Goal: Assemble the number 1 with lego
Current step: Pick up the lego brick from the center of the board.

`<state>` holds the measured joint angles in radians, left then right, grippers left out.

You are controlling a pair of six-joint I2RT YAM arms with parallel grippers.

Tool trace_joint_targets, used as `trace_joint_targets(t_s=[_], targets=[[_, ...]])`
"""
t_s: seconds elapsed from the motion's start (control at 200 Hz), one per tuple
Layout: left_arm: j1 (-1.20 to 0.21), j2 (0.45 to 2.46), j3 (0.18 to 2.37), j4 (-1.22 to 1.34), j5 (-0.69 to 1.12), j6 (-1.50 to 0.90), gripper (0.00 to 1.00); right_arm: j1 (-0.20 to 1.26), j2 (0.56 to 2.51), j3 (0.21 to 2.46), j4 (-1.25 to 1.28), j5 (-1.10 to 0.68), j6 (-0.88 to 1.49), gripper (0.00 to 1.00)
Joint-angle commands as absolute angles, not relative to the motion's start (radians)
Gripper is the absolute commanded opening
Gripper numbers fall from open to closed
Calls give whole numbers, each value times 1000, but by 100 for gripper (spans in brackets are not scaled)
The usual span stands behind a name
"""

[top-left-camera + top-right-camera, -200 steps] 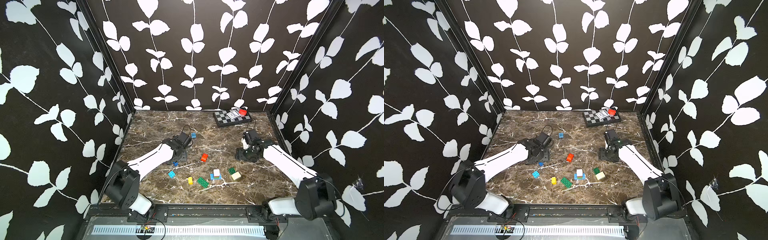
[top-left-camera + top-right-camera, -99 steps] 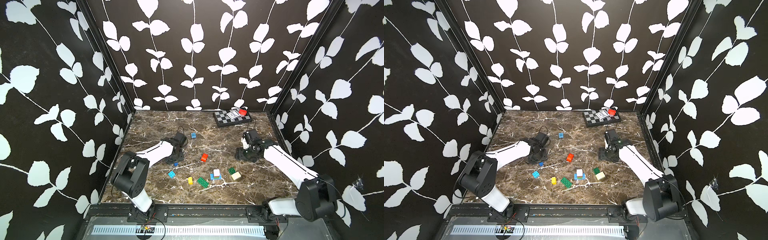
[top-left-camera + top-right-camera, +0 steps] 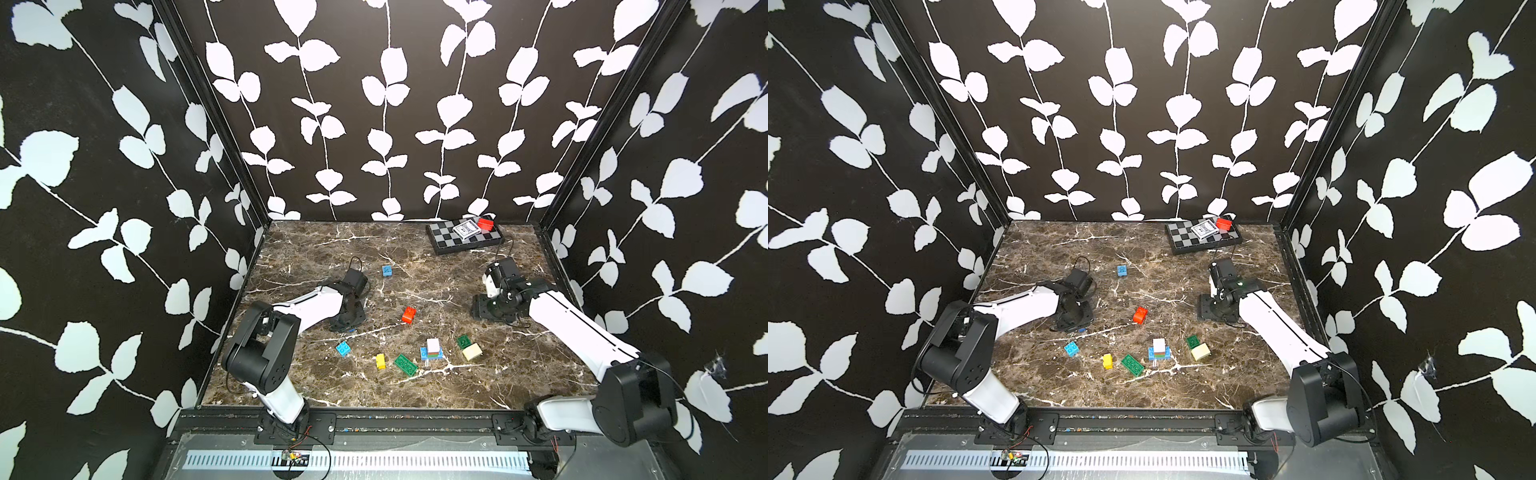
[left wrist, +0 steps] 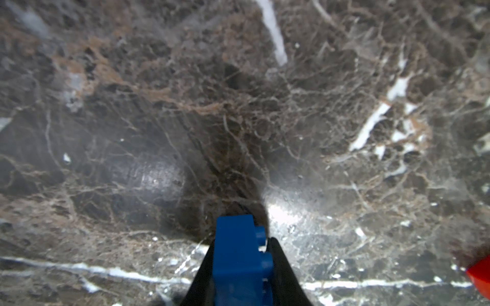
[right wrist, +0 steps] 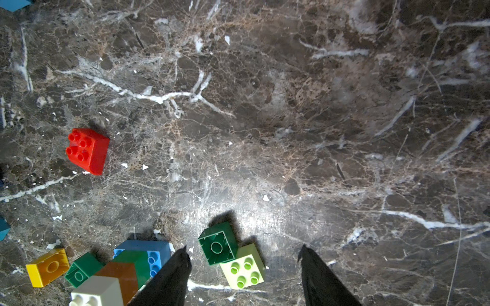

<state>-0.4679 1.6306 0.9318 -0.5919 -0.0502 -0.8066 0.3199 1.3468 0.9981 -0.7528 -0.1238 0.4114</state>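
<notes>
A dark blue lego brick [image 4: 238, 265] is clamped in the left gripper [image 4: 242, 247], low down at the marble table [image 4: 344, 132] and near the red brick [image 3: 409, 314]. Whether it has been lifted clear cannot be told. The started stack [image 3: 432, 349], white over orange, green and blue, is set nearer the front edge, with a yellow brick [image 3: 380, 361] and an oblong green brick [image 3: 405, 365] beside it. The right gripper [image 5: 244, 249] is held spread and empty above the dark green brick [image 5: 218, 243] and the pale brick [image 5: 242, 266] touching it. The blue brick is pinched sideways, with its studs against one finger, so it could be twisted or dropped in transit. The stack could be toppled if pressed off-centre.
</notes>
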Motion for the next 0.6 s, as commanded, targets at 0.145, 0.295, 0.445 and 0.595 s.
trace_joint_targets(t_s=[0.145, 0.295, 0.445, 0.595], targets=[[-460, 1434, 879, -432, 207, -652, 22, 382, 1237, 1042, -605, -236, 148, 63], [-460, 1376, 858, -246, 483, -654, 23, 501, 1172, 986, -484, -344, -180, 65], [-462, 1402, 850, -63, 747, -741, 23, 593, 1162, 948, -417, -438, -445, 72], [-475, 1420, 848, 69, 862, -804, 23, 646, 1231, 982, -410, -447, -535, 73]])
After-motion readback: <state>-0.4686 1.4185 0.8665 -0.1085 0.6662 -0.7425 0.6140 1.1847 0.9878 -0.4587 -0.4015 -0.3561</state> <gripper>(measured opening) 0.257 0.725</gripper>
